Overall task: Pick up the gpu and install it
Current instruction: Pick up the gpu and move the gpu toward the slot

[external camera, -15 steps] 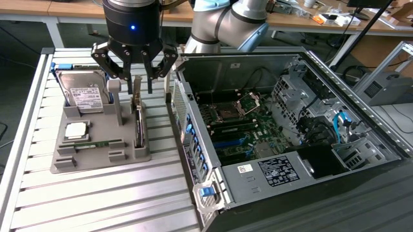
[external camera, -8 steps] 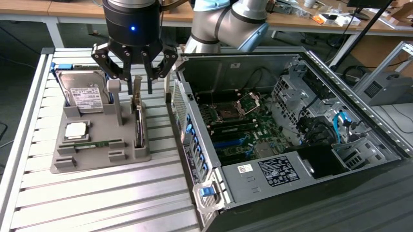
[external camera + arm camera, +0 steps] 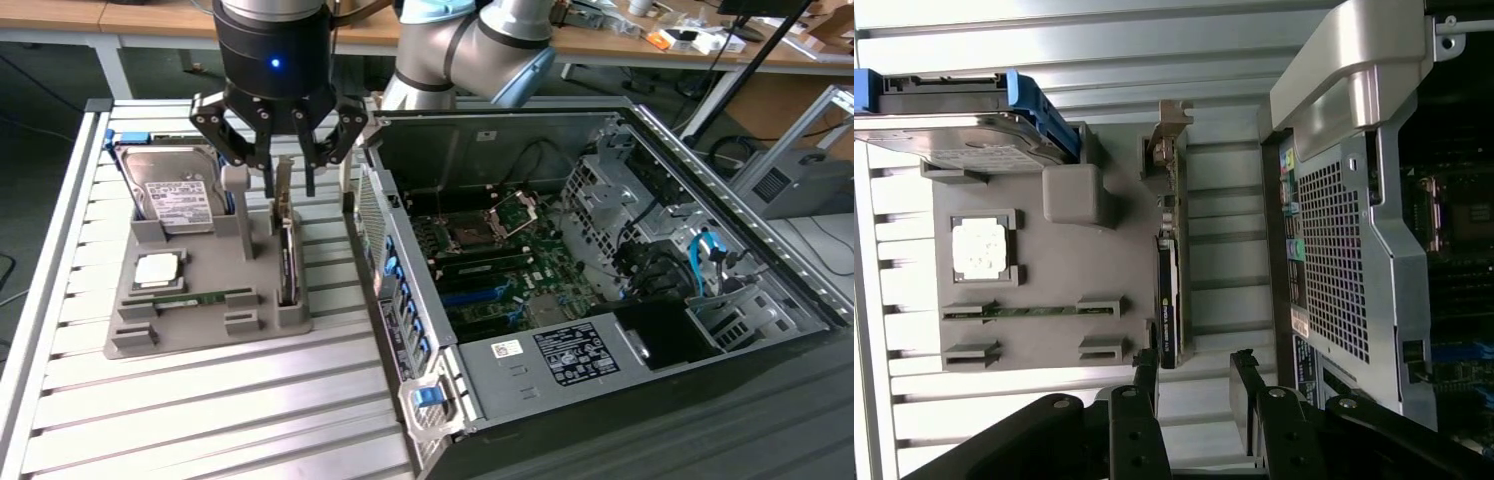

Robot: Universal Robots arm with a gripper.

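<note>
The gpu (image 3: 286, 255) is a dark card with a silver bracket at its far end. It stands on edge in a slot along the side of the grey holder (image 3: 200, 325) nearest the computer case. My gripper (image 3: 280, 172) hangs above the card's near end, open, with nothing between its fingers. In the wrist view the gpu (image 3: 1169, 275) runs lengthwise ahead of my gripper (image 3: 1194, 378), and the two black fingertips (image 3: 1146, 372) stand apart, short of the card's near end.
The holder also carries a silver hard drive (image 3: 174, 195), a square processor (image 3: 158, 268) and a thin green memory stick (image 3: 200, 297). The open computer case (image 3: 747, 250) lies on the exterior view's right, its motherboard (image 3: 487, 270) exposed. Everything rests on a slatted aluminium table (image 3: 200, 420).
</note>
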